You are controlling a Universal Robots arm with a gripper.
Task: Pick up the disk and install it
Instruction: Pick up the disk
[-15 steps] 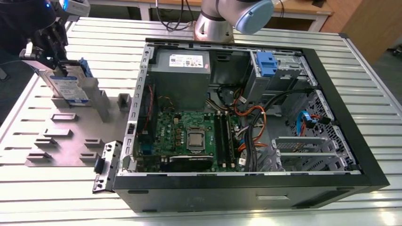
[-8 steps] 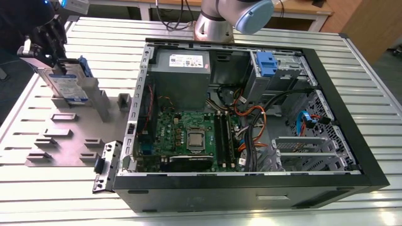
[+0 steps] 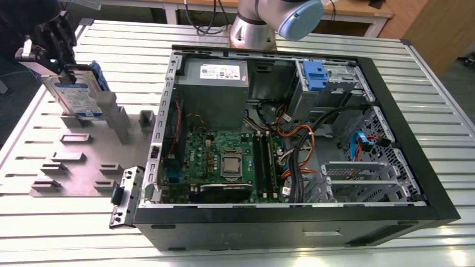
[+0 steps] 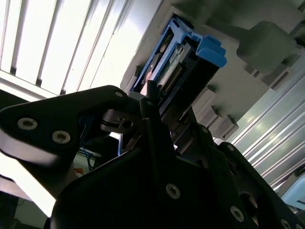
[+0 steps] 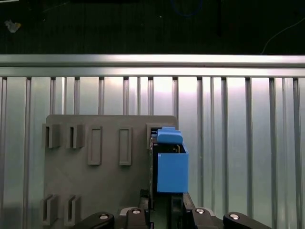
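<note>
Fingers (image 4: 153, 119) are clamped on the disk (image 3: 77, 95), which you see standing on edge over the grey fixture plate (image 3: 89, 161) on the slatted table (image 3: 438, 94). On the exterior view's right, beside the plate, lies the open computer case (image 3: 423, 167) (a second blue carrier (image 3: 315, 75) sits in its bay). Your disk's white-and-blue label is too small to read

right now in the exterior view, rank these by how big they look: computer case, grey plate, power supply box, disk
1. computer case
2. grey plate
3. power supply box
4. disk, partly hidden, still smallest
</note>
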